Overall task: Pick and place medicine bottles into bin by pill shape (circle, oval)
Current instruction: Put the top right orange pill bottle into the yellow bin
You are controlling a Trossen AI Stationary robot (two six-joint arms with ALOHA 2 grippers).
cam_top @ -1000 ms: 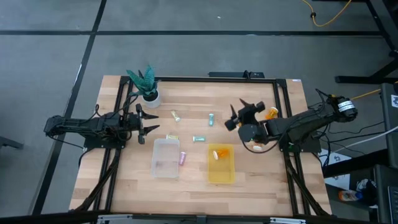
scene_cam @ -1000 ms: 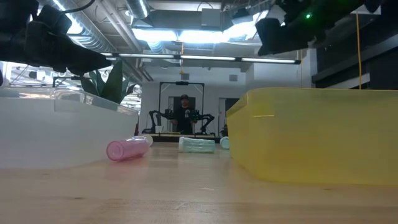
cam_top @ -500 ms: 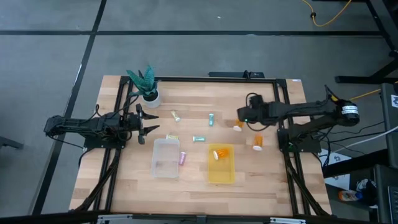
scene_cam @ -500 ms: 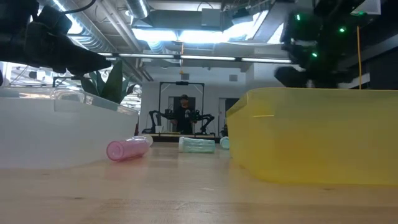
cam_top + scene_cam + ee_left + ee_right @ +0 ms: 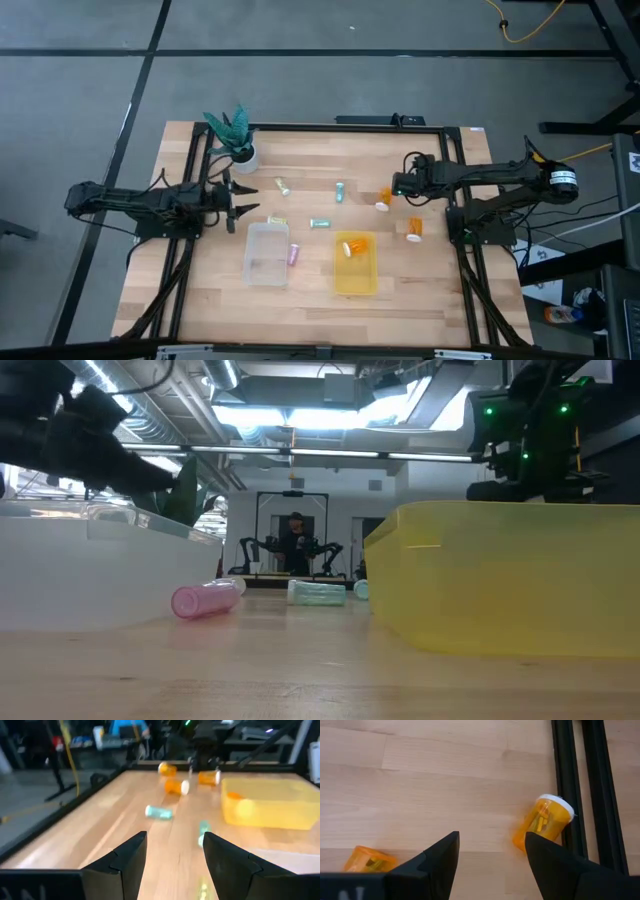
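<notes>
Small bottles lie on their sides on the wooden table. Two orange ones with white caps (image 5: 384, 199) (image 5: 414, 230) lie near my right gripper (image 5: 400, 186), which is open and points down above them. In the right wrist view one orange bottle (image 5: 545, 822) lies beside the black rail and another (image 5: 369, 860) is at the frame's edge. Another orange bottle (image 5: 350, 246) lies in the yellow bin (image 5: 357, 283). Teal (image 5: 340, 190) (image 5: 320, 223), pale green (image 5: 283, 186) and pink (image 5: 294, 254) bottles lie mid-table. My left gripper (image 5: 243, 209) is open and empty, left of the clear bin (image 5: 266, 268).
A potted green plant (image 5: 235, 135) stands at the far left. Black frame rails (image 5: 452, 170) run along the table's sides. The clear bin and the yellow bin sit side by side at mid-table. A person stands in the room beyond the table (image 5: 296, 545).
My right arm has drawn back and its gripper has swung toward the table's right edge, and it now hangs over the orange bottles. My left gripper has moved down slightly.
</notes>
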